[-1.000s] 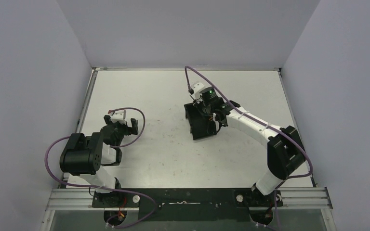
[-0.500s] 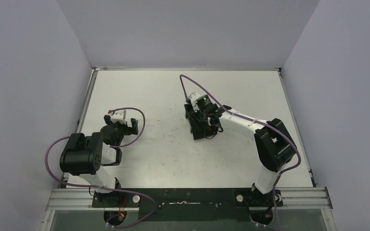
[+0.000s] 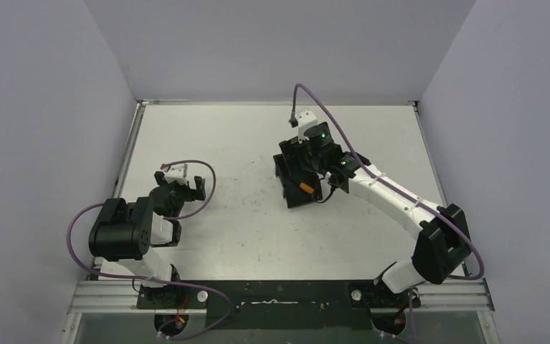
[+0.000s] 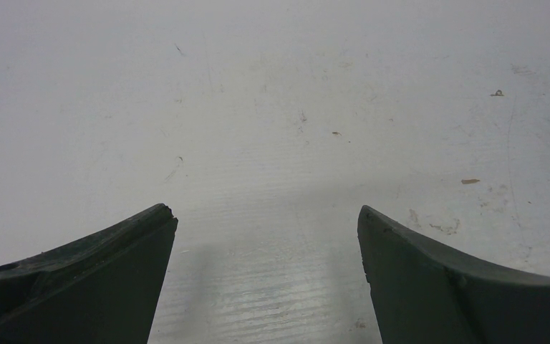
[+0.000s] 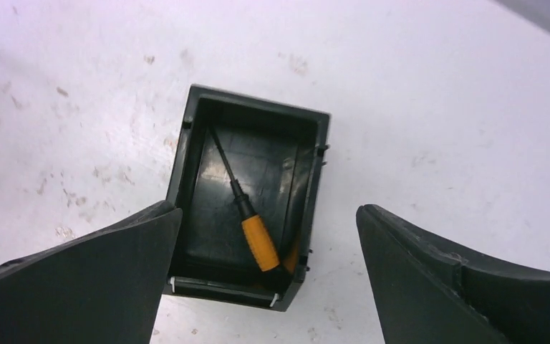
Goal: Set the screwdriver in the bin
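- Across the middle of the top view, the white table (image 3: 243,236) fills the floor of the grey-walled cell, scuffed and specked.
- At the right of that view, the right arm (image 3: 394,201) stretches from its base toward the centre, so that its wrist hangs over the bin.
- At the lower left, the left arm (image 3: 136,229) sits folded close to its base, well apart from the work and seemingly parked out of the way.
- The right gripper (image 5: 268,213) has its jaws spread wide with nothing between them. In its own camera they frame the bin from above, which reads as a release already made.
- The left gripper (image 4: 265,211) is likewise spread wide and holds nothing, with only bare table below it.
- The bin (image 5: 254,102), a black low-walled tray, rests flat on the table in the centre of the right wrist view.
- The screwdriver (image 5: 245,208) lies inside the bin on its floor. Its thin shaft points to the upper left corner and its orange handle is down by the lower right wall, so the task looks done.
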